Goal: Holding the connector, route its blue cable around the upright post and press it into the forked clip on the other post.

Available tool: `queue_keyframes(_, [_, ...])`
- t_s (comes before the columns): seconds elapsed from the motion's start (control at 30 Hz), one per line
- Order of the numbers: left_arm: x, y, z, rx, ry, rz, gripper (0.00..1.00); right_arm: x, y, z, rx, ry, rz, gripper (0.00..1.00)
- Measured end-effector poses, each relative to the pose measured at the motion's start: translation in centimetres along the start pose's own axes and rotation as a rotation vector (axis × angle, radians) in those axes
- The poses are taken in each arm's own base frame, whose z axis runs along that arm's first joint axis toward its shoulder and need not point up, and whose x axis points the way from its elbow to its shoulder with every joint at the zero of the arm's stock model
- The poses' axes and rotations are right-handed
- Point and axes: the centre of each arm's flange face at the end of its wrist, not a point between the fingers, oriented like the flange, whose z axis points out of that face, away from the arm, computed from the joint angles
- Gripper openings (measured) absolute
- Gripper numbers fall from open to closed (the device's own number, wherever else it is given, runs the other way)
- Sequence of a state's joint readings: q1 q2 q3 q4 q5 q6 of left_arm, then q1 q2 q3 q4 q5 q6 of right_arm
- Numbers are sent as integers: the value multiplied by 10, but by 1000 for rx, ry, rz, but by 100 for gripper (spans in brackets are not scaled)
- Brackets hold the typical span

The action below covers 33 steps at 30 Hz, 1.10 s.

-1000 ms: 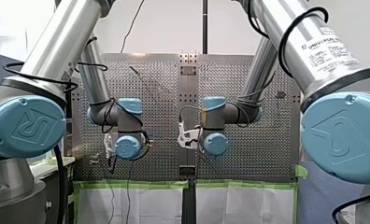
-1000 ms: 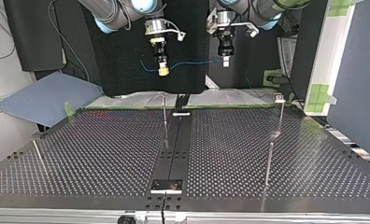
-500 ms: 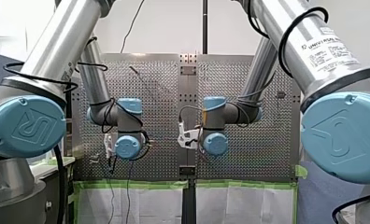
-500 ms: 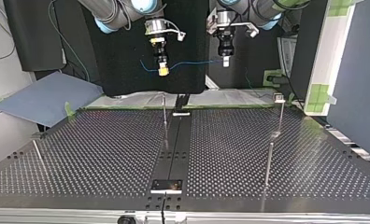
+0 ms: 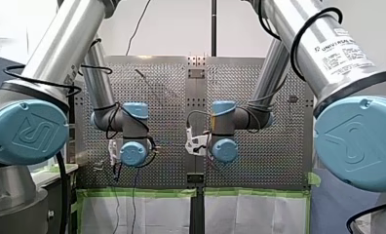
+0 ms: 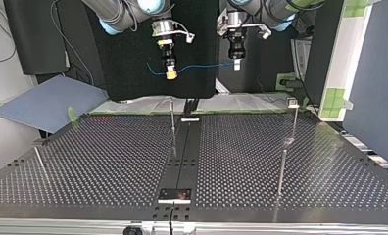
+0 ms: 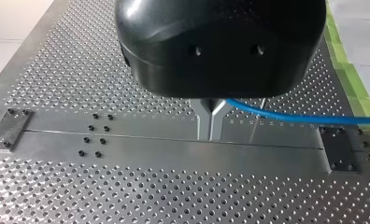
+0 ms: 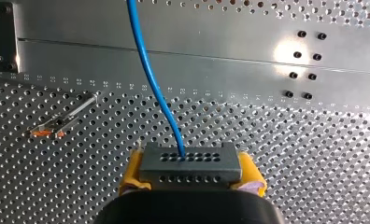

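Note:
My right gripper (image 8: 191,154) is shut on a grey connector block (image 8: 191,164), which sits between its yellow pads (image 8: 132,170). A blue cable (image 8: 148,70) leaves the block's face. In the top view this gripper (image 6: 171,74) hangs well above the table's far edge. The cable (image 6: 202,66) sags across to my left gripper (image 6: 237,64). That gripper's metal fingers (image 7: 202,122) are shut on the cable (image 7: 304,119). A thin upright post (image 6: 172,125) stands near the middle rail. At the top view's right rises a post with a small clip head (image 6: 293,103).
A second thin post (image 6: 281,169) stands nearer the camera at the top view's right, and a leaning pin (image 6: 40,161) at its left. A dark rail (image 6: 184,147) with a plate (image 6: 175,195) runs down the perforated table (image 6: 109,161). Green tape edges the far side.

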<state>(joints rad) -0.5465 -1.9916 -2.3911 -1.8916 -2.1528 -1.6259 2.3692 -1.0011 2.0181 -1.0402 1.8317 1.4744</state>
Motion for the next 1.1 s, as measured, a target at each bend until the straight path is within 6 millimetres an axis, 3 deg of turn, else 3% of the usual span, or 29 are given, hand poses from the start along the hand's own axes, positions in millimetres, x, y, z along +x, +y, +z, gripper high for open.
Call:
queue_keyframes(0.3, [1, 0, 0, 3, 3, 5, 0, 0, 0, 0, 0, 0, 0, 0])
queue_keyframes(0.6, [20, 3, -6, 16, 70, 53, 0, 0, 0, 0, 0, 0, 0, 0])
queue_keyframes(1.1, [21, 4, -6, 16, 73, 56, 0, 0, 0, 0, 0, 0, 0, 0])
